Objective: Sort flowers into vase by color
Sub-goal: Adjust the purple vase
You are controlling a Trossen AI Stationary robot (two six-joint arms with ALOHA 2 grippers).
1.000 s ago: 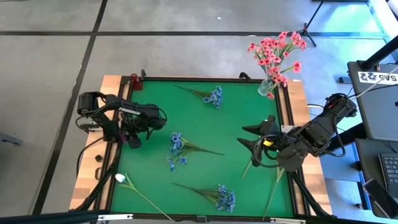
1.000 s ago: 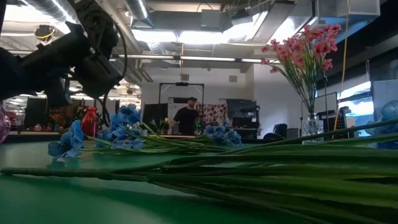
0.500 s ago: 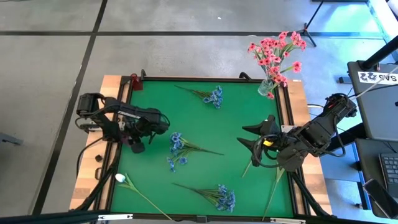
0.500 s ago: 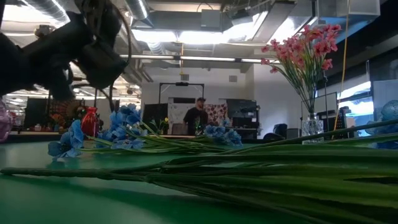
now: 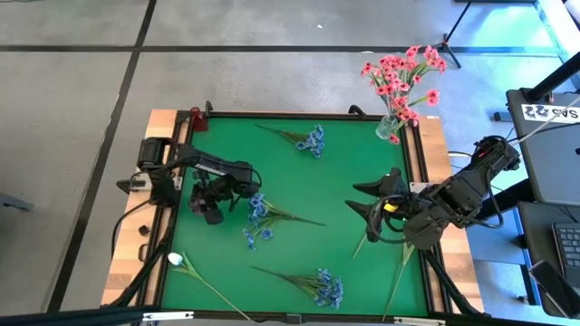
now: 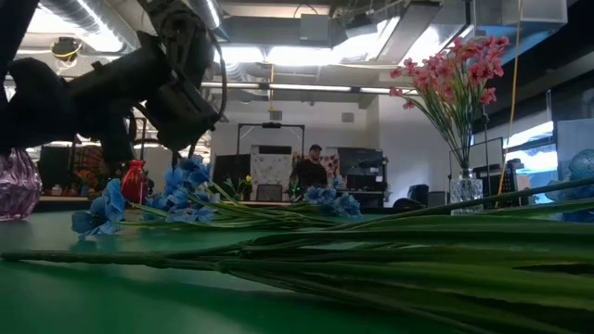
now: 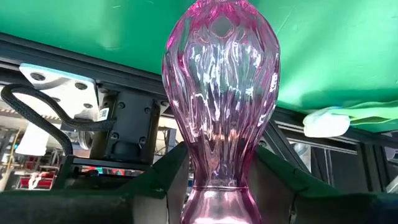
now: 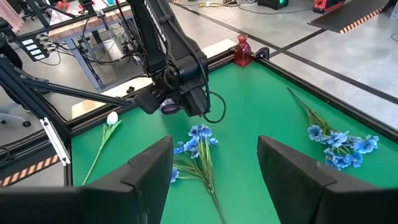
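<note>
My left gripper (image 5: 210, 201) hovers over the table's left half, shut on a pink ribbed glass vase (image 7: 219, 87), which also shows at the low view's left edge (image 6: 17, 186). My right gripper (image 5: 353, 197) waits open above the table's right side, over loose green stems (image 5: 364, 243). Blue sprigs lie flat on the green mat: one near the far edge (image 5: 311, 139), one in the middle (image 5: 263, 217) just right of the left gripper, and one near the front (image 5: 322, 286). A white bud (image 5: 175, 259) lies by the near-left corner. Pink flowers (image 5: 403, 81) stand in a clear vase (image 5: 389, 127). My left gripper pinches the pink vase by its narrow neck (image 7: 217, 190), one finger (image 7: 165, 177) on each side. The bulbous body sticks out beyond the fingertips, toward the table's near-left corner. Whether its base touches the mat I cannot tell.
A small red vase (image 5: 193, 118) stands at the far-left corner. The clear vase stands on the green mat at the far-right corner. The mat has open room in its middle between the two arms. A person (image 6: 309, 173) stands far back in the room.
My left arm has swung from the table's left edge toward the middle, carrying the pink vase with it; the vase has come further into the low view at its left edge. The gripper now sits just left of the middle blue sprig. My right arm has kept still.
</note>
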